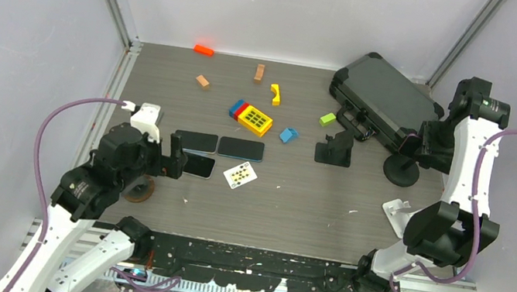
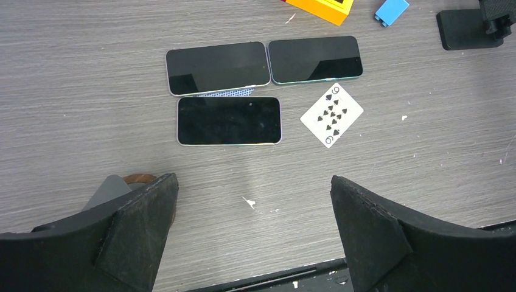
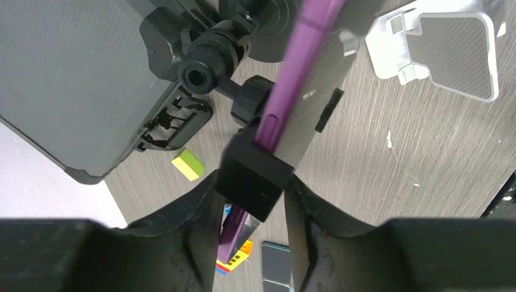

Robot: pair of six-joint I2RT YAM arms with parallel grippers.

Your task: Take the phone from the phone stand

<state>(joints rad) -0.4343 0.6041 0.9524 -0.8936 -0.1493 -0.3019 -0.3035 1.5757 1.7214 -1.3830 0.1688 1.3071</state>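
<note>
A purple-cased phone (image 3: 298,55) sits edge-on in the black clamp (image 3: 252,176) of a phone stand with a round black base (image 1: 400,171), at the right of the table by the black case. My right gripper (image 3: 254,185) (image 1: 416,142) straddles the clamp and the phone, with the jaws drawn in close on both sides of the phone. My left gripper (image 2: 252,201) (image 1: 159,158) is open and empty. It hovers over bare table just in front of three dark phones lying flat. The phone in the stand is hidden in the top view.
Three phones (image 1: 196,141) (image 1: 241,148) (image 1: 197,165) and a playing card (image 1: 240,174) lie left of centre. An empty black stand (image 1: 334,150), a white stand (image 1: 395,212), a black case (image 1: 385,95), coloured blocks (image 1: 254,118) and a grey stand with a round, brown-rimmed base are on the table.
</note>
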